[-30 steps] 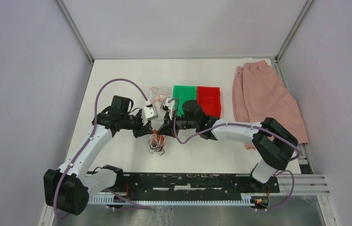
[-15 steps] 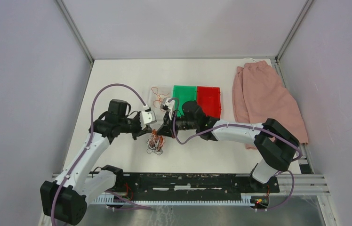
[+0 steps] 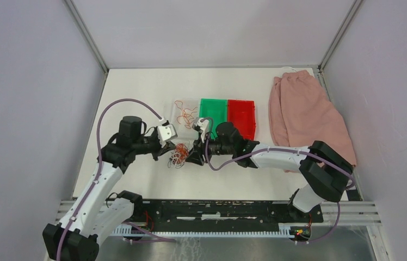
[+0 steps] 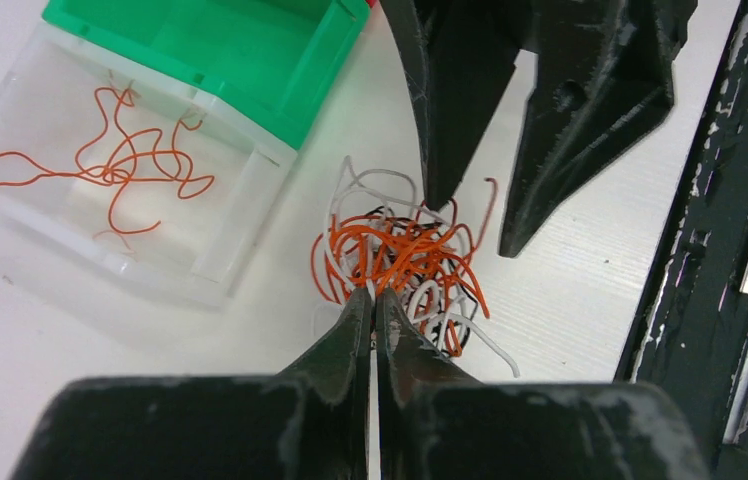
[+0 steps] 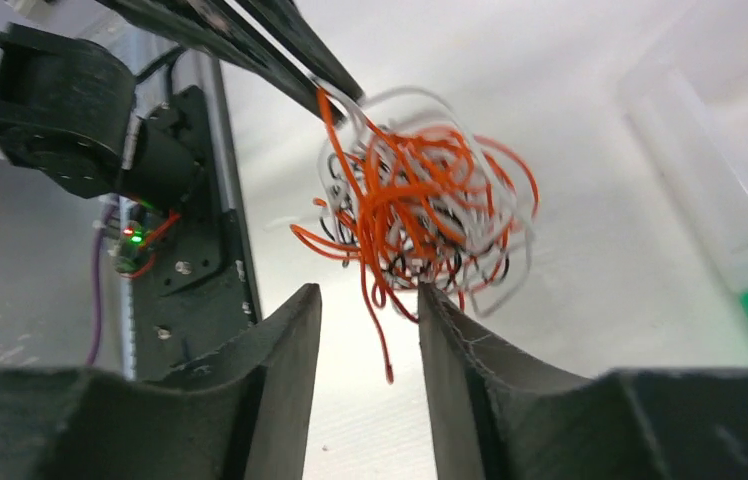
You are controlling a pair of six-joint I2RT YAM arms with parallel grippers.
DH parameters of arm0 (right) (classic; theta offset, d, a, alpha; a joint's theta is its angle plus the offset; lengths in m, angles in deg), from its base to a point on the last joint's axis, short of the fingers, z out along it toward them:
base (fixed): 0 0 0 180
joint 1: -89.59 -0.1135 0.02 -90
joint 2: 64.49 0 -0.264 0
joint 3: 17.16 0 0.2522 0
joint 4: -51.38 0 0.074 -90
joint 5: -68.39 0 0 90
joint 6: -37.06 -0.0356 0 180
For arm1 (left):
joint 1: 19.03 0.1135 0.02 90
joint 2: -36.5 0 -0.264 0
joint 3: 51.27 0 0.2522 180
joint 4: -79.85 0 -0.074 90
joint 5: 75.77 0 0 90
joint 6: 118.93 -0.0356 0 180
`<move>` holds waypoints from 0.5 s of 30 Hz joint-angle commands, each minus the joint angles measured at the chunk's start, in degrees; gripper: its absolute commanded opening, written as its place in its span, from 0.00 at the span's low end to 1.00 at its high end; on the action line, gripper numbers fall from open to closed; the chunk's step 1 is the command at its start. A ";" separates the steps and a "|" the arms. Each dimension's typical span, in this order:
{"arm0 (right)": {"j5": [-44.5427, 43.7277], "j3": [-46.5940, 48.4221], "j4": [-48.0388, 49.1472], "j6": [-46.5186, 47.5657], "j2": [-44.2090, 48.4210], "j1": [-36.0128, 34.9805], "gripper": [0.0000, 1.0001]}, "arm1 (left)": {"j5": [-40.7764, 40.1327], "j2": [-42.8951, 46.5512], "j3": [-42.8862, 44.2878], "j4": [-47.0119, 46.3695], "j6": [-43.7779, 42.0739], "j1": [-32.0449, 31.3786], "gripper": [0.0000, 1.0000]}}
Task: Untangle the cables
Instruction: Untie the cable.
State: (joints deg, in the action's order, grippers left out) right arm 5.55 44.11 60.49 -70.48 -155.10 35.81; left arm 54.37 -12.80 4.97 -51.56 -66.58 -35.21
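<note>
Orange-red, black and white, the cables (image 3: 178, 155) bunch in one clump between both tools above the white surface (image 3: 234, 87), just in front of the clear tray (image 3: 182, 102).

From above, the left tool (image 3: 171, 152) has lifted since a second ago, and the clump has come with it, farther from the near edge.

Left wrist: jaws pinched tight on orange strands at the clump's rim.

Right wrist: the right tool (image 5: 367, 295), shut a second ago, now stands narrowly parted, one loose strand dangling between its fingers, nothing clamped. We'd close on that single strand and draw away slowly, letting loops slip free.
</note>
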 commanded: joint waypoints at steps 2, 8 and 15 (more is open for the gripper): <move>-13.19 -4.02 3.72 -2.13 6.25 0.00 0.62 | 0.22 3.54 4.24 -3.85 7.16 0.19 0.03; -15.70 -4.78 6.07 -0.59 11.46 0.03 0.65 | 2.73 3.18 6.64 -1.10 9.28 0.19 0.03; -10.44 -1.59 6.57 -1.62 14.46 -0.01 0.65 | 3.49 2.45 7.54 1.83 7.20 0.20 0.03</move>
State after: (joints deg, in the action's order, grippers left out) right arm -7.10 39.21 63.42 -71.66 -143.28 35.85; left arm 55.35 -10.11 9.78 -50.66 -60.04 -35.21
